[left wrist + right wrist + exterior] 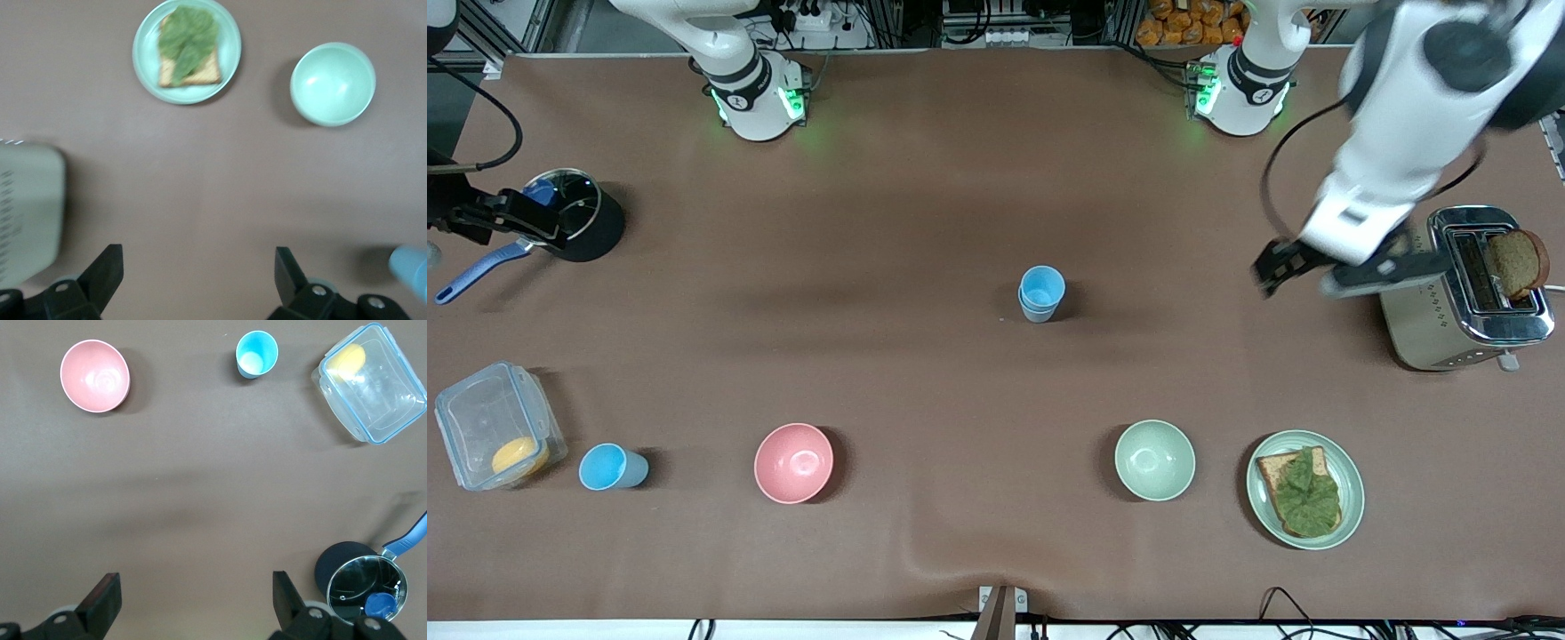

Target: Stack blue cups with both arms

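Observation:
Two blue cups (1041, 293) stand nested one in the other at the middle of the table; their edge shows in the left wrist view (410, 267). A single blue cup (612, 468) (256, 353) stands upright nearer the front camera, beside a clear container. My left gripper (1270, 269) (198, 257) hangs open and empty over bare table between the stack and the toaster. My right gripper (532, 222) (197, 583) is open and empty, up at the right arm's end of the table by a black pot.
A pink bowl (793, 462) and a pale green bowl (1154, 460) sit nearer the front camera. A plate (1354, 484) holds toast with lettuce. The toaster (1449, 311) holds a bread slice. The black lidded pot (583, 233) and the clear container (489, 427) stand at the right arm's end.

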{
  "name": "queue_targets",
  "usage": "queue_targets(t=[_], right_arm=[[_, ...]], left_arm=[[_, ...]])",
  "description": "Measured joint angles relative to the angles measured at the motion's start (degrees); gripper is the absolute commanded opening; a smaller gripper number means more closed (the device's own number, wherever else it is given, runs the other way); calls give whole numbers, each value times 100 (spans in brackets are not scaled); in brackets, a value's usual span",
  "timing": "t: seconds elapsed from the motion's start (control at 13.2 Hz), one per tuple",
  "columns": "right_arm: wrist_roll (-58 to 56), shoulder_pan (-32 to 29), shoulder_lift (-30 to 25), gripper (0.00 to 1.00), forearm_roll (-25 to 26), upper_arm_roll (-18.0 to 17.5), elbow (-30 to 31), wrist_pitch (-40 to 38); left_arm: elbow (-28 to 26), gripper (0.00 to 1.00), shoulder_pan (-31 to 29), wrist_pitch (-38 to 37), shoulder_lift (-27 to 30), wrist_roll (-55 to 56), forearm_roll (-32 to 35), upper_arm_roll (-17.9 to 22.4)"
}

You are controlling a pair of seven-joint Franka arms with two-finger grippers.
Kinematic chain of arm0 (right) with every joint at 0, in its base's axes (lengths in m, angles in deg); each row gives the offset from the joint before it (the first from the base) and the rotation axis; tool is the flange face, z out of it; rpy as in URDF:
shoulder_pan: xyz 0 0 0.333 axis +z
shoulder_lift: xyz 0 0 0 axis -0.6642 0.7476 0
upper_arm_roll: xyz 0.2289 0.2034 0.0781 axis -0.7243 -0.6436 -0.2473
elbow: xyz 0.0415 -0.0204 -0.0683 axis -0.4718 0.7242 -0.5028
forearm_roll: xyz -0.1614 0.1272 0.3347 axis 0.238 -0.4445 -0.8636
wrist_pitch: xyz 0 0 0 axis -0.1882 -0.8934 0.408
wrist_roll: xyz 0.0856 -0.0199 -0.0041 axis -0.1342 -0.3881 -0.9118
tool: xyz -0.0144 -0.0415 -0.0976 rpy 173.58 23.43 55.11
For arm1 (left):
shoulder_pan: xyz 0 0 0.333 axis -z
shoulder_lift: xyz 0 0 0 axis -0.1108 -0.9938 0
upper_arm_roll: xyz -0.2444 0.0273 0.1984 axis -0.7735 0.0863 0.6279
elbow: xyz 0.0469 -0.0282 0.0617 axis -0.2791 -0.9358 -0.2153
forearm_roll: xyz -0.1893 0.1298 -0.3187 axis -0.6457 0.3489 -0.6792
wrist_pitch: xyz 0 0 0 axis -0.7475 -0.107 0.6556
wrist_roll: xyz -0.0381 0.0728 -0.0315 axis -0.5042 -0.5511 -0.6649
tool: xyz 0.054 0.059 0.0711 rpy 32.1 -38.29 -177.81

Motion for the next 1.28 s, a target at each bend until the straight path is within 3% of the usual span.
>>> queue_targets(t=[0.23,0.53,0.68,0.98,1.28], right_arm=[[-1,0,0,100,0,1,0,0],[-1,-1,0,100,0,5,0,-2],[-1,-1,0,100,0,6,0,-2],[-1,-1,0,100,0,7,1,-3],[-1,-1,1,100,0,6,1,-4]], left_arm=[[-29,100,-179,-733,409,-255,-433,409],[372,100,-182,-1525,417,-831,-729,1058],[686,100,-182,-1754,276,-961,-734,1124],[1888,100,-168,-2313,-345,-961,-734,1154],[2344,100,-90,-2407,-684,-964,-734,1255]])
